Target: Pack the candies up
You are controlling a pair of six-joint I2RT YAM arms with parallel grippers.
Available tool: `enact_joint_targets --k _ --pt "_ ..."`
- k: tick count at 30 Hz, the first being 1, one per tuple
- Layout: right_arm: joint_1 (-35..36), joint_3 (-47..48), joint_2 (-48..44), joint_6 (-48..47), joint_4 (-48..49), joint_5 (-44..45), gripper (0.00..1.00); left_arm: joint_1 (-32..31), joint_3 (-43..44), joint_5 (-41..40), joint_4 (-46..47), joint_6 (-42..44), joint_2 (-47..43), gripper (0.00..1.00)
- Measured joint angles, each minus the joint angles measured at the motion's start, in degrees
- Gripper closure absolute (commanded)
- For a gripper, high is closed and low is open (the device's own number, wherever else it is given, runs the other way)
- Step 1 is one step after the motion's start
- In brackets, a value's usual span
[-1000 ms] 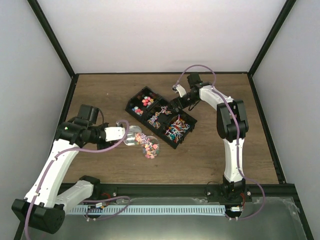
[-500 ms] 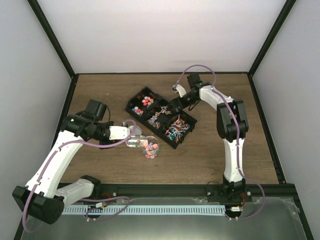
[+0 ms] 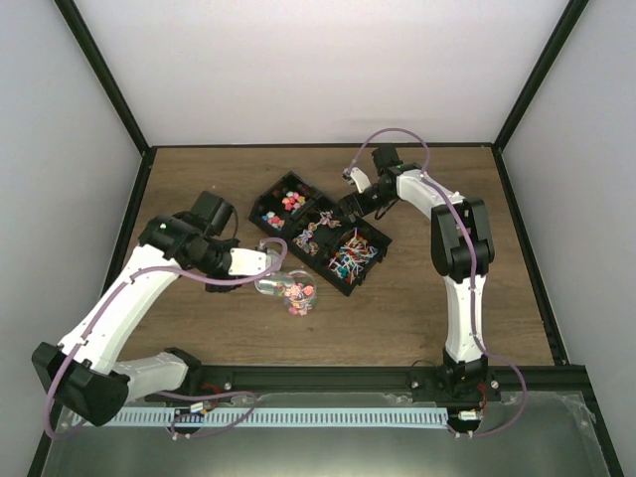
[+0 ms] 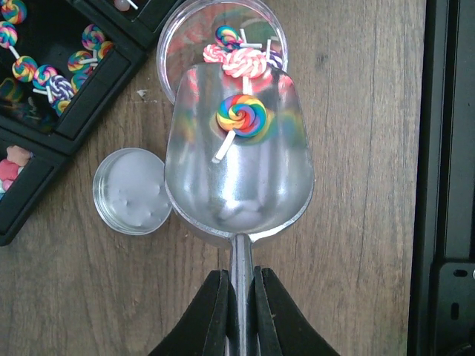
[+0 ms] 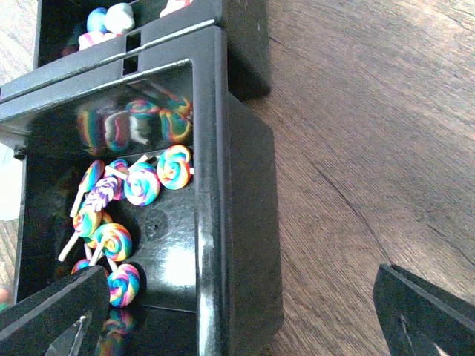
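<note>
Left gripper (image 4: 237,315): jaws closed on the handle of the scoop (image 4: 237,185). The scoop bowl carries at least two lollipops and overlaps the near rim of the open jar (image 4: 172,33), which contains further candies (image 4: 236,59). The lid (image 4: 132,191) lies on the table (image 4: 356,222) just beside the scoop.

Right gripper (image 5: 237,319): jaws wide, holding nothing, straddling the outer wall of the tray (image 5: 237,185). One finger is over the lollipop compartment, the other over the table.

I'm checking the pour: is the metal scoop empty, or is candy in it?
Not empty. In the left wrist view a rainbow lollipop and a pink-and-white one lie in the scoop, whose lip overlaps the open jar.
</note>
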Motion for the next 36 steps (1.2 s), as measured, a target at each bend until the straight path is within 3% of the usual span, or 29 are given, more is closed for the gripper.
enact_joint_targets --k 22,29,36 --pt "0.0 0.0 0.0 0.02 0.04 0.04 0.0 -3.76 5.09 -5.18 -2.69 -3.56 3.85 0.96" --pt "-0.09 -0.07 -0.48 0.04 0.5 0.02 0.0 -2.4 4.44 -3.61 2.86 -11.34 2.25 0.96" --pt "-0.59 -0.17 -2.29 0.02 1.75 -0.04 0.0 6.6 4.44 -0.59 13.73 -24.26 3.08 0.96"
